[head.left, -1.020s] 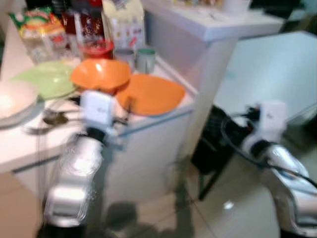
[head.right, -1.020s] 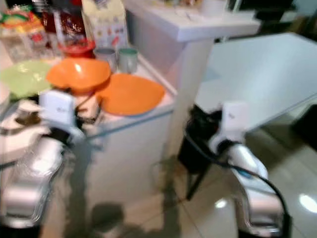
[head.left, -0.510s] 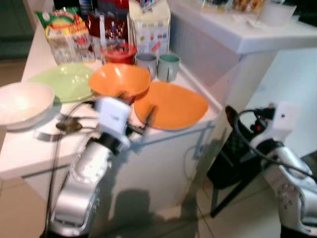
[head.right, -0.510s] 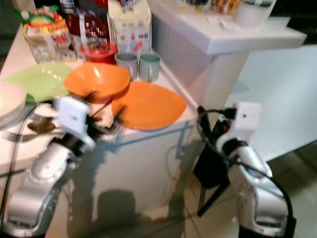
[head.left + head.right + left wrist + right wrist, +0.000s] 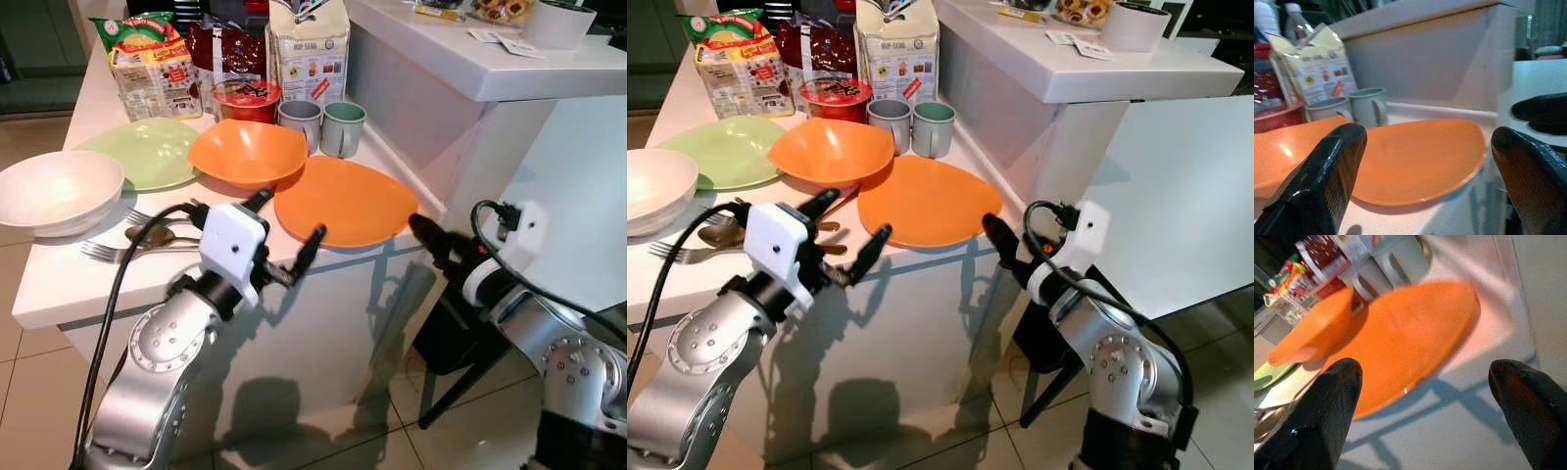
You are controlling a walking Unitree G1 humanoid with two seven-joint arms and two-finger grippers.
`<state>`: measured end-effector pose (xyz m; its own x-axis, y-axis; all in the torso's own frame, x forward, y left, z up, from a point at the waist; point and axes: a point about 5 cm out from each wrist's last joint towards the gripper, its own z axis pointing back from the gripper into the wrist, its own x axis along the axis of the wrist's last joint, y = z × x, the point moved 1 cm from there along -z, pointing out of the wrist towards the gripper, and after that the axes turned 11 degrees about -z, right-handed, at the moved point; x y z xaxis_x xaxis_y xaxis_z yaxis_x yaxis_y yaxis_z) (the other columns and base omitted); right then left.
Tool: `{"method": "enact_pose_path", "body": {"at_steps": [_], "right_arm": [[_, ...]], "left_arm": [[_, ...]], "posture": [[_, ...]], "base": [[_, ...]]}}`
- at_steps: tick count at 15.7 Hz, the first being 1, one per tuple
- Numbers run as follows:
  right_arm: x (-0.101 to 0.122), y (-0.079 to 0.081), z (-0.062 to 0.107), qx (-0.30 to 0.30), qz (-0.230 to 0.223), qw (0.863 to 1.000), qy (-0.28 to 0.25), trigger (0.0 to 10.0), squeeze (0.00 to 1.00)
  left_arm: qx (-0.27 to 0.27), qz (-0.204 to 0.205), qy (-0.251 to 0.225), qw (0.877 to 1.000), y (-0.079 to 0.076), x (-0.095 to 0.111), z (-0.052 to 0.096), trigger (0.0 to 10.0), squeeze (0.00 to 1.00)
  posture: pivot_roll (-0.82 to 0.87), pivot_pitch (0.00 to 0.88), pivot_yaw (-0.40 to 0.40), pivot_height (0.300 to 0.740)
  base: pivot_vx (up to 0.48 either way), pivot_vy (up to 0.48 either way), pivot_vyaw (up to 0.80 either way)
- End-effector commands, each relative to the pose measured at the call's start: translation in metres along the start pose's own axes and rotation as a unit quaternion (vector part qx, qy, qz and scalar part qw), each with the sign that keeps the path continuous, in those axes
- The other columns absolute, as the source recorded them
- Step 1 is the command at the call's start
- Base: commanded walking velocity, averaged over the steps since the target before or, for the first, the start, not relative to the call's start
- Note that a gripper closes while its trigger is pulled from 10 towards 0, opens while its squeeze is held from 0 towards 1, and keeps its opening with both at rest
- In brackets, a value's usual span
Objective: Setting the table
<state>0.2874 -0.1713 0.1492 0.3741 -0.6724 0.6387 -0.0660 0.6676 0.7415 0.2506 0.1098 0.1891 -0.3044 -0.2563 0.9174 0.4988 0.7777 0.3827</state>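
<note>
Partly hidden: fork point(image 5: 118, 252) and spoon point(image 5: 149, 235) on the tabletop point(image 5: 59, 284), handles running behind the left arm's wrist housing; exact cutlery count hard to tell. Cut off at 12 o'clock: top of the carton point(image 5: 308, 44).

Counted: 1 orange plate point(image 5: 345, 201) at the tabletop's front corner, 1 orange bowl point(image 5: 247, 152) touching it at 10 o'clock, 1 green plate point(image 5: 142, 152) at 9 o'clock of that bowl, 1 white bowl point(image 5: 57, 191) nearer the front edge, 2 mugs point(image 5: 323, 125) side by side at 12 o'clock of the orange plate, 1 red tub point(image 5: 245, 98) beside them.

Left end effector point(image 5: 286, 235): fingers spread wide, gripping nothing, poised just off the tabletop's front edge at 8 o'clock of the orange plate, 1 fingertip close to its rim, contact unclear.

Right end effector point(image 5: 431, 240): spread wide per the right wrist view, empty, just beside the tabletop's corner at 4 o'clock of the orange plate, not touching it.
</note>
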Motion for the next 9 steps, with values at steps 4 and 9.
{"method": "enact_pose_path", "body": {"at_steps": [4, 9], "right_arm": [[-0.014, -0.009, -0.01, -0.01, -0.076, 0.995, 0.068, 10.0, 0.0], [-0.014, -0.004, -0.025, 0.017, -0.103, 0.99, 0.095, 10.0, 0.0]], "left_arm": [[-0.047, 0.007, -0.002, 0.999, -0.014, 0.004, 0.004, 10.0, 0.0], [-0.05, 0.008, 0.0, 0.999, -0.015, 0.006, 0.008, 10.0, 0.0]], "posture": [[-0.01, 0.0, -0.092, 0.74], [0.0, 0.0, -0.1, 0.74]], "base": [[0.0, 0.0, 0.0], [0.0, 0.0, 0.0]]}}
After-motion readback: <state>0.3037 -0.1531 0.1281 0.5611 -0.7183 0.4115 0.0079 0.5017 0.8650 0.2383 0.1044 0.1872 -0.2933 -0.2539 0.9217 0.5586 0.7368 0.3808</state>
